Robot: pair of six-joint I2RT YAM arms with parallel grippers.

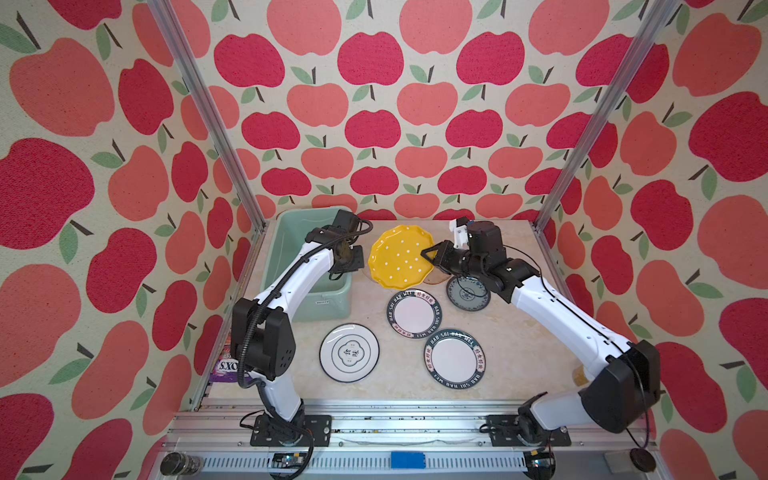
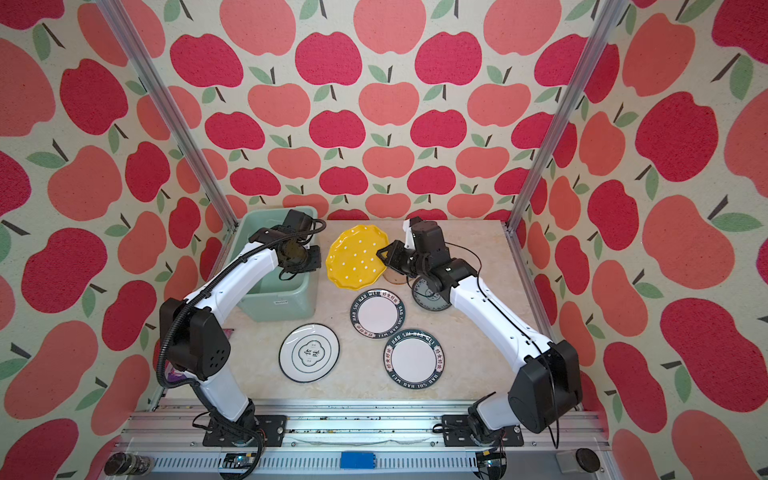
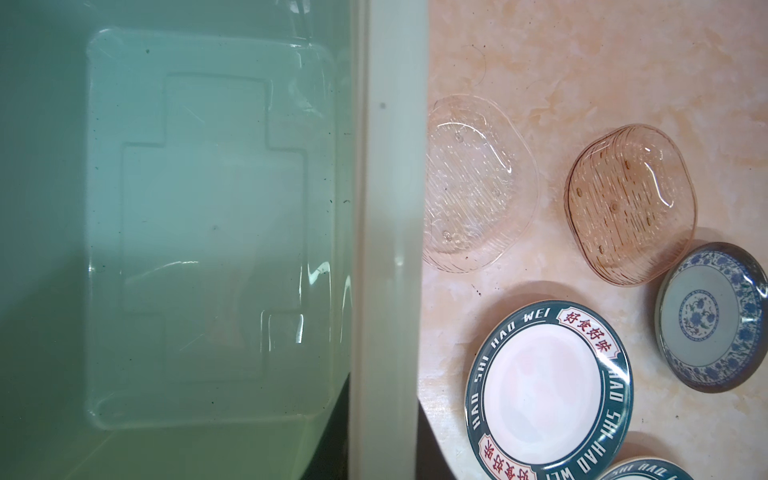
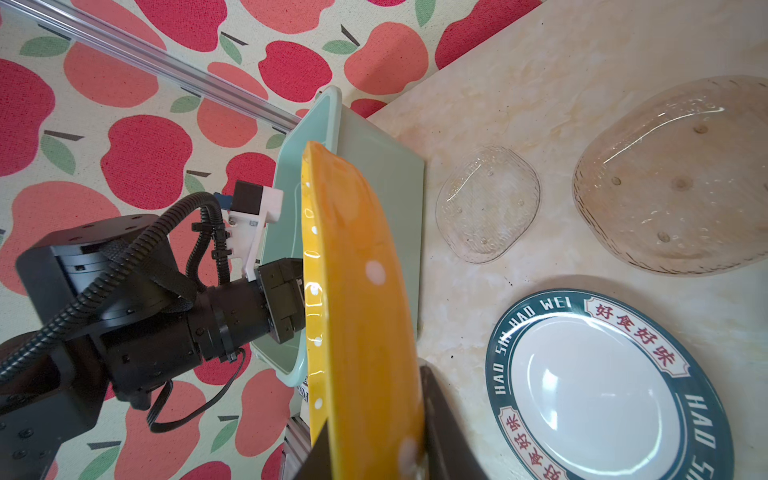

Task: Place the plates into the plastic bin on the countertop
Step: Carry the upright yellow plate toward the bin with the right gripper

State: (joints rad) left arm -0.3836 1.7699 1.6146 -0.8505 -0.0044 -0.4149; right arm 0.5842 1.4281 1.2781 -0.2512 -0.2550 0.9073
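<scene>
The yellow plate [image 1: 400,257] is in the air over the far middle of the worktop [image 1: 519,353]. It is tilted and is just to the right of the plastic bin [image 1: 320,305]. You hold it with the right gripper [image 1: 428,254], and the jaws are clamped on the right edge of the plate. In the right wrist view you see the plate edge-on, with a dark finger [image 4: 444,424] against its underside.

Below the yellow plate, the clear glass plate [image 3: 478,183] lies flat on the worktop just beside the right wall of the bin. The amber glass plate [image 3: 629,203] lies to the right of it, a little apart. The grey-blue plate [image 1: 467,293] is on the near right of the amber one and is partly under your right arm. Nearer to you is the far lettered plate [image 1: 414,313], and just beside it, more near and right, the near lettered plate [image 1: 454,358]. The emblem plate [image 1: 349,352] lies at the near left, in front of the bin.

The bin stands at the far left of the worktop. Your left gripper [image 1: 348,261] hangs over the right side of the bin, close to the rim. Whether this gripper is open or closed, I cannot tell from the views.
</scene>
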